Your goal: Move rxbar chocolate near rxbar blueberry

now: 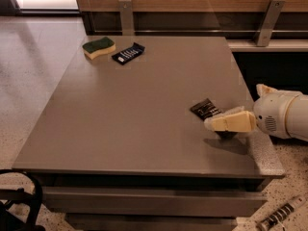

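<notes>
The rxbar chocolate (pixel 205 109), a long black wrapper with white lettering, lies flat near the table's right front. Its near end is hidden under my gripper. The rxbar blueberry (pixel 128 53), a shorter navy wrapper, lies at the far left of the table beside a green-and-yellow sponge (pixel 98 47). My gripper (pixel 211 123) comes in from the right edge, its cream fingers (pixel 234 121) pointing left, right over the near end of the chocolate bar.
The grey table (pixel 134 114) has a drawer front below its near edge. A wooden wall with metal brackets (pixel 126 16) runs behind it. A dark chair part (pixel 19 208) is at bottom left. A small object (pixel 281 214) lies on the floor at bottom right.
</notes>
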`<state>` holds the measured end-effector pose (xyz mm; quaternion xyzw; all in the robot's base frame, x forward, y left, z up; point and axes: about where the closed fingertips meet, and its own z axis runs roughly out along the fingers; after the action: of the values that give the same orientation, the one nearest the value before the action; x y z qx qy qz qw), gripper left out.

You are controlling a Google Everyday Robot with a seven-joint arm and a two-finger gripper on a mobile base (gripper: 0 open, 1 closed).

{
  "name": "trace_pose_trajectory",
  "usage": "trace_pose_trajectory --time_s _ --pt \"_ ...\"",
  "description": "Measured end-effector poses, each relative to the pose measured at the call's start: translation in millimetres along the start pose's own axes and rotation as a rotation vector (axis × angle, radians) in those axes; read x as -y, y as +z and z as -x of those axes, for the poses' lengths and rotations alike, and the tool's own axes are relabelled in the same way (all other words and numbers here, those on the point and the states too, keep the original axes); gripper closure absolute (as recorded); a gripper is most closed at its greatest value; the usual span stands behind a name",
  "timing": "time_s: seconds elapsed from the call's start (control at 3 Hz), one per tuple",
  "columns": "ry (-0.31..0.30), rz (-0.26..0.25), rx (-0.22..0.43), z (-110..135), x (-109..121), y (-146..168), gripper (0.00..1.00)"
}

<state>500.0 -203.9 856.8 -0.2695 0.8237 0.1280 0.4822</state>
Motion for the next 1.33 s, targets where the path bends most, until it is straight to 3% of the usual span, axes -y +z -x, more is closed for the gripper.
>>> trace_pose_trajectory --time_s 0.33,1.0,1.33 --pt "0.000 0.001 0.000 -0.3 -0.1 -0.1 0.00" --pt "-0.053 0.113 0.130 -6.2 -17.2 30.8 0.00" --pt "-0.068 0.158 0.158 -12.6 -25.1 44.5 0.00"
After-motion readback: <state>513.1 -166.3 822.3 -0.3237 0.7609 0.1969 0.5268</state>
